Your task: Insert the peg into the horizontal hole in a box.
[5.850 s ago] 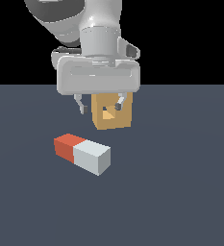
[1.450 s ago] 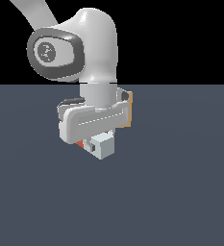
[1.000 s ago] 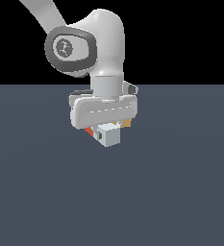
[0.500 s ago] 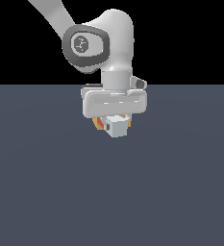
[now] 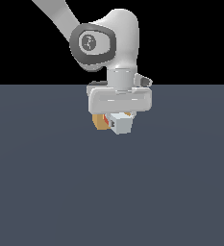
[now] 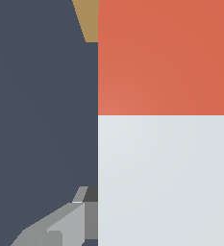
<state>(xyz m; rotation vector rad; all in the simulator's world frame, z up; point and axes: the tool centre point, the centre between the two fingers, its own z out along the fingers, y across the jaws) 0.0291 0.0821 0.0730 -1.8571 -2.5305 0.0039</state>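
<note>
The peg (image 5: pixel 119 123) is held clamped in the gripper (image 5: pixel 118 120), its red half pointed at the box (image 5: pixel 101 122) just behind — the hole is hidden, so alignment should be squared before gentle pushing.

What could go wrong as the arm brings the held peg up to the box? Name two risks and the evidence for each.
1. Misalignment: in the exterior view the peg and gripper hide most of the box, and the hole cannot be seen, so the red end may strike the face instead.
2. Pushing: the box seems to stand loose on the floor, so a jammed peg might shove it away.
</note>
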